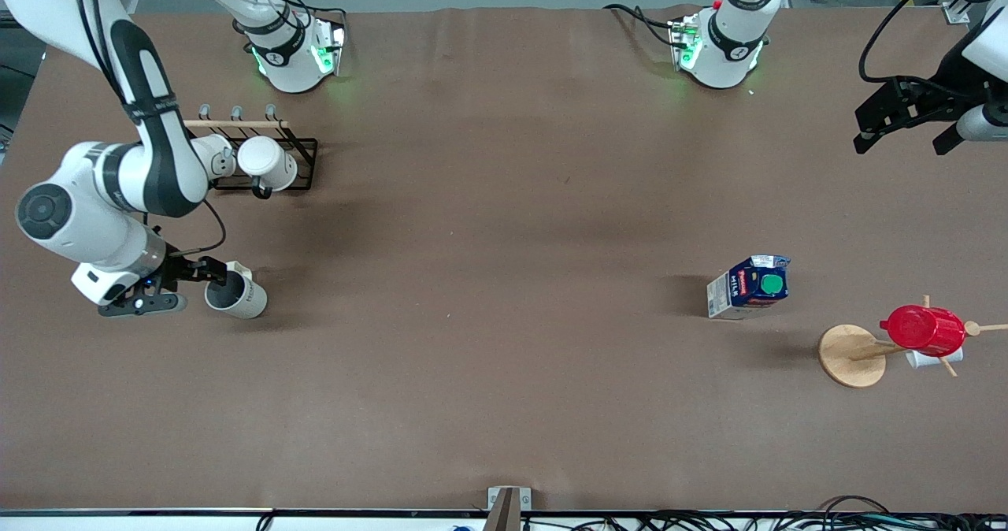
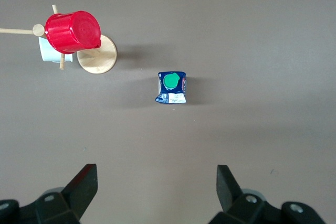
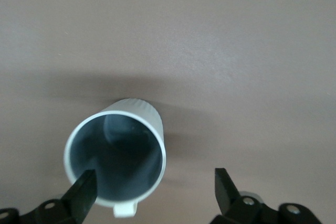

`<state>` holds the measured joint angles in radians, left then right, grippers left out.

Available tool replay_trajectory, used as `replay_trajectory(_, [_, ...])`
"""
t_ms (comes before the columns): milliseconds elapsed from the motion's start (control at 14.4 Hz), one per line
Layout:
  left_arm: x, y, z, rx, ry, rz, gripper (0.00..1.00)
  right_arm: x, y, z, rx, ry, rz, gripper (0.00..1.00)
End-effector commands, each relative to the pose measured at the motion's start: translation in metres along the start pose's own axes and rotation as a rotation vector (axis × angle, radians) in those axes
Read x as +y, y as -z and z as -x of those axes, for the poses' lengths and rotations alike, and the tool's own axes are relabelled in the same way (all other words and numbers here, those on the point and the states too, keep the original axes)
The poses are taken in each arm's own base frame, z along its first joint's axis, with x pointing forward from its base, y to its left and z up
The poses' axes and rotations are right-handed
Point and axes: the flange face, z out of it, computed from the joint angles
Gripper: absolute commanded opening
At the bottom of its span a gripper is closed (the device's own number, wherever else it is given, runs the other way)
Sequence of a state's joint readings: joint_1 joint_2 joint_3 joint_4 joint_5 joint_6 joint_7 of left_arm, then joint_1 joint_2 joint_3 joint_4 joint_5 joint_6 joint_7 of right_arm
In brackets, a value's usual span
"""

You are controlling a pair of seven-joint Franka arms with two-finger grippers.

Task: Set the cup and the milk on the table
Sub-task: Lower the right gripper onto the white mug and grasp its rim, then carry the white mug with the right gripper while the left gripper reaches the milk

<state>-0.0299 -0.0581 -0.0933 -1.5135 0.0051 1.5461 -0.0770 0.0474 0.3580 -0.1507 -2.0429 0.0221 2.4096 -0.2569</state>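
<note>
The cup [image 1: 236,295] stands upright on the brown table [image 1: 504,200] toward the right arm's end; its dark grey inside and small handle show in the right wrist view [image 3: 115,156]. My right gripper [image 1: 203,287] is open just above it, one finger over the cup's mouth and the other well clear beside it [image 3: 155,182]. The milk [image 1: 752,287] stands upright on the table toward the left arm's end, green cap up, and shows in the left wrist view [image 2: 171,86]. My left gripper [image 1: 902,143] is open and empty, high over the table's left arm end [image 2: 157,179].
A black wire rack [image 1: 303,165] with a white mug [image 1: 268,162] stands near the right arm's base. A wooden mug tree [image 1: 850,355] holding a red cup [image 1: 925,330] and a white mug [image 1: 933,358] stands beside the milk, nearer the front camera.
</note>
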Motion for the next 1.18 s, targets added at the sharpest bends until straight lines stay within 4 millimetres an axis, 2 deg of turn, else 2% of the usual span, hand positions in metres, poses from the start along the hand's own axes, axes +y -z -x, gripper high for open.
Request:
replay_trajectory(0, [0.001,0.005,-0.001,-0.003,0.002,-0.002,1.00,0.002,-0.021,0.009,-0.004,0.027,0.008,0.87])
replay_trajectory(138, [0.000,-0.002,-0.005,-0.015,0.002,-0.003,1.00,-0.001,-0.028,0.008,-0.013,0.028,0.002,0.73])
replay_trajectory(485, [0.002,-0.006,-0.005,-0.023,0.002,-0.002,1.00,-0.007,-0.032,0.006,-0.019,-0.020,-0.026,0.06])
replay_trajectory(554, [0.002,-0.004,-0.005,-0.018,-0.001,-0.001,1.00,-0.010,-0.032,0.006,-0.016,-0.045,-0.051,0.01])
replay_trajectory(831, [0.002,-0.008,-0.007,-0.026,0.002,-0.002,1.00,-0.013,-0.022,-0.001,-0.019,-0.084,-0.063,0.00])
replay_trajectory(969, [0.002,-0.008,-0.007,-0.026,0.002,0.000,1.00,-0.022,0.003,-0.013,-0.075,-0.128,-0.084,0.00])
replay_trajectory(1108, [0.003,-0.008,-0.007,-0.025,0.000,-0.001,1.00,-0.045,0.038,-0.027,-0.127,-0.235,-0.094,0.00])
